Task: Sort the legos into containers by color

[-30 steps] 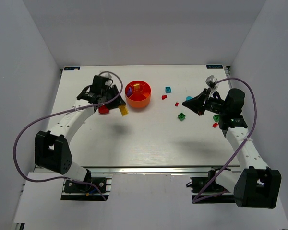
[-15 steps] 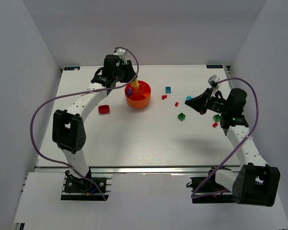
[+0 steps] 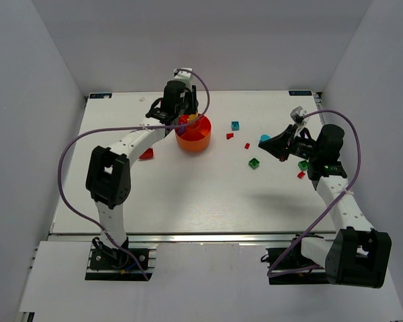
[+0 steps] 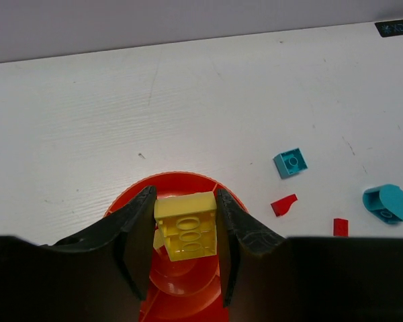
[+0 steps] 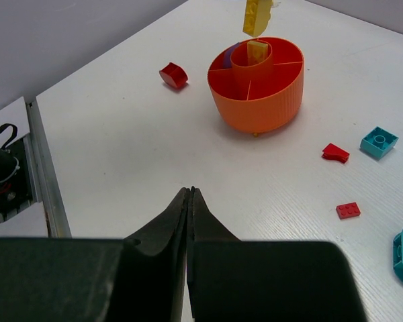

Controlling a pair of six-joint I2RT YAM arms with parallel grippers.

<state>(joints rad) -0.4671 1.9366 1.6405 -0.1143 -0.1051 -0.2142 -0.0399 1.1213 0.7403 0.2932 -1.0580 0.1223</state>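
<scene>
Seen from above, the left gripper (image 3: 187, 121) hangs over the left side of the orange-red bowl (image 3: 195, 142), which stands toward the far middle of the white table (image 3: 188, 194). The right gripper (image 3: 271, 145) hangs high on the right over scattered legos: a rounded cyan piece (image 3: 264, 137) just beside its tip, a cyan brick (image 3: 235, 125), a red wedge (image 3: 230, 136) and a red plate (image 3: 248, 145) between it and the bowl, and a green brick (image 3: 254, 163) nearer the arms. A red curved piece (image 3: 146, 153) lies left of the bowl, beside the left arm. From the left wrist, the two dark fingers (image 4: 140, 231) stand partly apart and grip a yellow brick (image 4: 186, 231) by its sides, its hollow underside toward the camera, directly above the bowl's interior. From the right wrist, the fingers (image 5: 168, 225) are pressed together with nothing between them, over bare table. The bowl is well ahead, the yellow brick in the air above its central hub. A second yellow piece (image 5: 257, 48) stands in the hub, and a purple piece (image 5: 228, 57) shows in a wedge compartment on the bowl's left.
</scene>
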